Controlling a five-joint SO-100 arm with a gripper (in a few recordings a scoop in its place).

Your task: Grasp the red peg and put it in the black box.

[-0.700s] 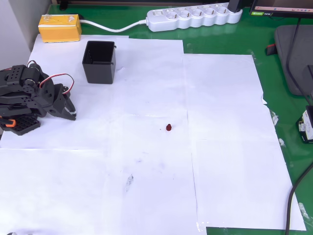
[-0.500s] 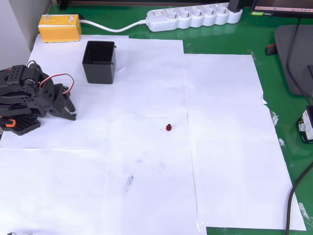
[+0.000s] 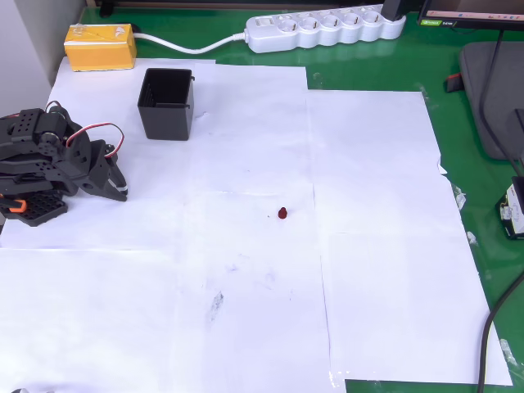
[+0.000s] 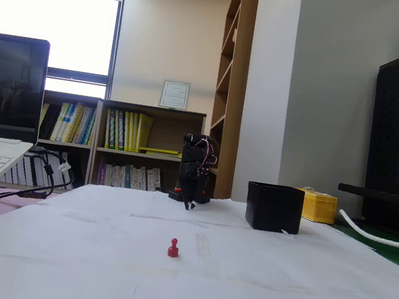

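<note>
Red peg, black box, yellow box, white paper on green mat.

Folded arm's fingers too small to judge their gap. Overhead, the monitor at one o'clock is cut off by the top edge.

- Red peg: smooth, looks like plastic, slight sheen in fixed view.
- Black box: matt black plastic, plain walls.
- White paper sheets: matt, faint smudges and creases.
- Table surface: matt green mat.
- Arm: matt black plastic.
- Power strip: glossy white plastic.
</note>
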